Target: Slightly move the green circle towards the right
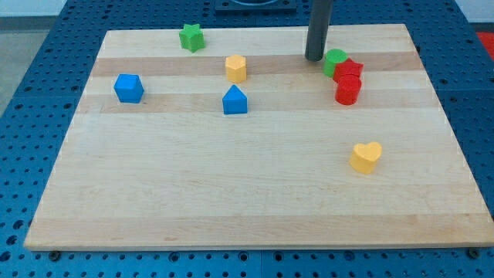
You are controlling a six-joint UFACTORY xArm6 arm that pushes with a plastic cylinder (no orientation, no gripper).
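Note:
The green circle (333,59) sits near the view's top right on the wooden board (255,193). It touches a red block (350,69) on its right, and a second red block (347,89) lies just below that one. My tip (314,58) stands just left of the green circle, close to it or touching it; I cannot tell which.
A green star (192,37) lies at the top left. A yellow hexagon (235,68) and a blue house-shaped block (235,101) sit mid-board. A blue cube (129,88) is at the left. A yellow heart (366,157) lies at the lower right.

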